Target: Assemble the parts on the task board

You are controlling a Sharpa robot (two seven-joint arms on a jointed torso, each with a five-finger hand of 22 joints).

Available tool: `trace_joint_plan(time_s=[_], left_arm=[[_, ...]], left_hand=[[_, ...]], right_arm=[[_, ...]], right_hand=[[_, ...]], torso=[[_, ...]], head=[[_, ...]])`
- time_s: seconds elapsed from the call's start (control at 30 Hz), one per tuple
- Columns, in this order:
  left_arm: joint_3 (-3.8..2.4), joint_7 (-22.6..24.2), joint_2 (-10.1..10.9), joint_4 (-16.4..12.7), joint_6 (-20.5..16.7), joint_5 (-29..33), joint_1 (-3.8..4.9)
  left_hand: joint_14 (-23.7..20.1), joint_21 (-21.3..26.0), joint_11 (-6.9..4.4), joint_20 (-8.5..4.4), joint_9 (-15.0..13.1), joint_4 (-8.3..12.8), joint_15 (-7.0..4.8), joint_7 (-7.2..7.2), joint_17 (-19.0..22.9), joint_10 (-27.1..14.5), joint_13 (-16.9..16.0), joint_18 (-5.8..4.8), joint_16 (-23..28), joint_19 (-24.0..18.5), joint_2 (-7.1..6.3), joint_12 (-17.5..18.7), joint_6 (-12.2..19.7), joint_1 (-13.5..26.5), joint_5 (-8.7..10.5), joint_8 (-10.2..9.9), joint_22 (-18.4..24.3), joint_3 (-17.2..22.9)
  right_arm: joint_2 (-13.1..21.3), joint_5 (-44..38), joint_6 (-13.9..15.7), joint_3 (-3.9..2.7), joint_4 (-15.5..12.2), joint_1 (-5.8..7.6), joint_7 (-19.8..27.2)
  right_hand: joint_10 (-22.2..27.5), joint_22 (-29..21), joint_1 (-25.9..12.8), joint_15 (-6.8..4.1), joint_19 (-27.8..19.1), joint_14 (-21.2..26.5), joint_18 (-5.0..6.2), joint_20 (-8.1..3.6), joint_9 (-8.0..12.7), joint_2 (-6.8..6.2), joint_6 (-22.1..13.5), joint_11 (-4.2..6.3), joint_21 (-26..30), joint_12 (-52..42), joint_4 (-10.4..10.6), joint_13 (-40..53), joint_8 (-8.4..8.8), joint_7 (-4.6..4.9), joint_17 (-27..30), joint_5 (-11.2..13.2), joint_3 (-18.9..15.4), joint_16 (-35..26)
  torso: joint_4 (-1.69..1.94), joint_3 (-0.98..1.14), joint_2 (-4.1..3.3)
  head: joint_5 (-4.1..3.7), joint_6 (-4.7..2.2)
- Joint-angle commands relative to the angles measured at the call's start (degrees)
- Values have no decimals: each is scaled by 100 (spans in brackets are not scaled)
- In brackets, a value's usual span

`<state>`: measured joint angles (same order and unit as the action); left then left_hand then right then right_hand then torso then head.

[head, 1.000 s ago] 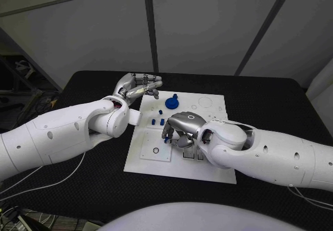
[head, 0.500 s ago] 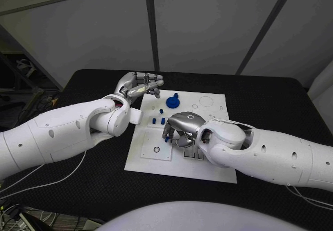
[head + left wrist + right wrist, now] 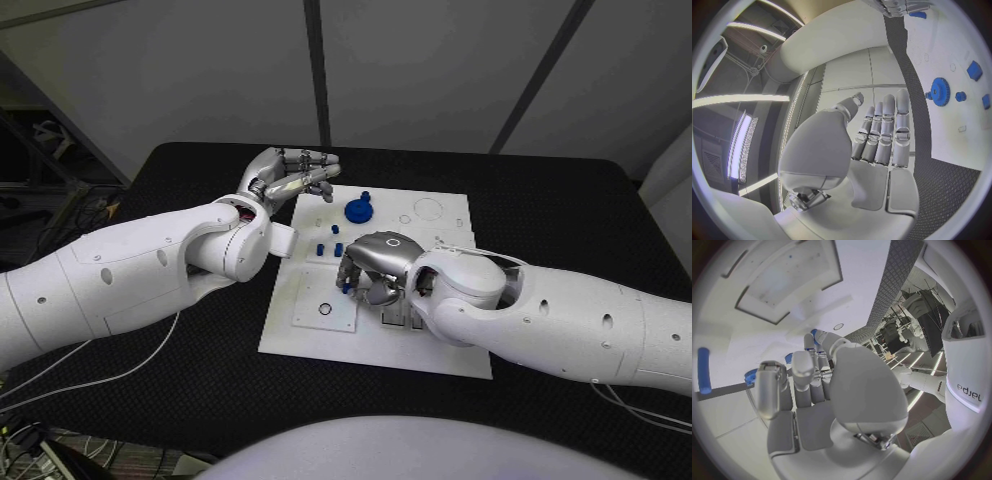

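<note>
The white task board (image 3: 433, 345) lies in the middle of the black table. On its far half sit a blue gear (image 3: 358, 211) and a few small blue parts (image 3: 336, 232). My right hand (image 3: 374, 266) hangs low over the board's middle with its fingers curled down, and its fingertips pinch a small blue part (image 3: 346, 286), which shows blue between the fingertips (image 3: 815, 333) in the right wrist view. My left hand (image 3: 290, 178) is raised over the table just off the board's far left corner, its fingers (image 3: 882, 131) straight and holding nothing. The blue gear (image 3: 940, 91) lies ahead of it.
A flat square plate (image 3: 323, 300) with a small ring in it takes up the board's near left part, the ring also seen in the right wrist view. Black table (image 3: 577, 200) surrounds the board on all sides.
My right hand has crept slightly left and down with the small blue part. The left hand has hardly moved.
</note>
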<state>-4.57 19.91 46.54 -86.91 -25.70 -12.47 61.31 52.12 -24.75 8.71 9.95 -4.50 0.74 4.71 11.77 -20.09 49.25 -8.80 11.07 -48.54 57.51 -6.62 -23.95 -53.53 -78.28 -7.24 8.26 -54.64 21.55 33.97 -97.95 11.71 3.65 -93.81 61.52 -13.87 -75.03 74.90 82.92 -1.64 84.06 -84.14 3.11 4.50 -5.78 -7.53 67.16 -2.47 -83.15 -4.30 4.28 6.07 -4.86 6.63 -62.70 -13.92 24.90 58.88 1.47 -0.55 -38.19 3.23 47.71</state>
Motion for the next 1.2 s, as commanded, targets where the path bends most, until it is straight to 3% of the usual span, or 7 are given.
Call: trace_joint_plan(time_s=[0.03, 0.27, 0.43, 0.7, 0.93, 1.1, 1.2], left_arm=[[-6, 25, -5, -14, 68, 5, 8], [-6, 16, 1, -16, 71, 5, 8], [-6, 9, 5, -14, 78, 5, 8], [-6, 7, 7, -15, 83, 5, 8], [-5, 28, 15, -7, 53, 5, 7], [-5, 29, 19, 2, 52, 5, 7], [-4, 27, 23, 10, 50, 6, 6]], left_hand=[[-30, 39, -1, -4, 7, 27, 0, 7, 11, -46, 8, -80, 36, -42, 55, -30, 39, -22, 3, 28, 9, -6], [-33, 42, 1, -2, 7, 27, 2, 9, 14, -54, 9, -80, 38, -44, 56, -35, 43, -22, 3, 31, 12, -9], [-37, 44, 3, -1, 7, 29, 3, 10, 17, -63, 11, -80, 40, -44, 56, -38, 47, -22, 4, 33, 14, -12], [-41, 48, 5, 2, 7, 32, 6, 11, 22, -81, 13, -79, 43, -45, 61, -47, 51, -25, 4, 41, 19, -16], [-41, 50, 5, 3, 4, 37, 6, 7, 25, -95, 15, -77, 41, -43, 70, -57, 46, -33, 3, 54, 22, -17], [-41, 50, 5, 3, 4, 37, 6, 7, 25, -95, 15, -77, 41, -43, 70, -57, 46, -33, 3, 54, 22, -17], [-40, 50, 4, 3, 3, 42, 5, 6, 27, -101, 15, -75, 40, -40, 72, -64, 44, -38, 3, 60, 24, -18]], right_arm=[[-26, -78, -157, 4, 6, -2, -66], [-53, -105, -130, 5, 46, -3, -114], [-57, -110, -1, 7, 52, -3, -151], [16, -141, 351, 7, -20, -4, -197], [296, -138, 663, 6, -267, -4, -182], [683, -23, 860, -4, -599, 1, -170], [939, 117, 831, -68, -751, 27, -200]], right_hand=[[-30, 373, -79, -27, 2, -210, -41, -34, -8, -7, 7, -26, -21, 33, -11, 10, -32, 28, 21, 29, -29, -4], [229, 241, -195, 43, -83, -164, -12, 15, 46, -59, -249, -118, 61, 81, 16, -38, 115, 127, 150, 81, -42, -125], [699, 68, -314, 143, -193, -139, 27, 99, 128, -167, -608, -231, 173, 73, 57, -133, 145, 220, 227, 122, -47, -174], [1159, -145, -375, 188, -339, -20, 81, 165, 202, -307, -1149, -280, 322, -26, 53, -192, 132, 198, 444, 155, -101, -373], [1197, -162, -378, 179, -349, -20, 84, 166, 189, -344, -1183, -277, 335, -81, 42, -187, 115, 162, 443, 187, -134, -352], [1188, -164, -385, 166, -345, -28, 84, 157, 153, -323, -1055, -260, 338, -189, 63, -172, 56, 154, 459, 206, -155, -338], [1152, -153, -380, 155, -335, -40, 82, 148, 136, -306, -974, -244, 332, -258, 73, -164, 27, 145, 455, 204, -153, -314]], torso=[[-3, -4, -1], [0, -5, 4], [-1, -3, 9], [-1, 1, 11], [-4, 2, 11], [-9, 4, 10], [-15, 0, 9]], head=[[-1, 8], [2, 17], [3, 18], [2, -5], [6, -29], [-7, -57], [-36, -83]])
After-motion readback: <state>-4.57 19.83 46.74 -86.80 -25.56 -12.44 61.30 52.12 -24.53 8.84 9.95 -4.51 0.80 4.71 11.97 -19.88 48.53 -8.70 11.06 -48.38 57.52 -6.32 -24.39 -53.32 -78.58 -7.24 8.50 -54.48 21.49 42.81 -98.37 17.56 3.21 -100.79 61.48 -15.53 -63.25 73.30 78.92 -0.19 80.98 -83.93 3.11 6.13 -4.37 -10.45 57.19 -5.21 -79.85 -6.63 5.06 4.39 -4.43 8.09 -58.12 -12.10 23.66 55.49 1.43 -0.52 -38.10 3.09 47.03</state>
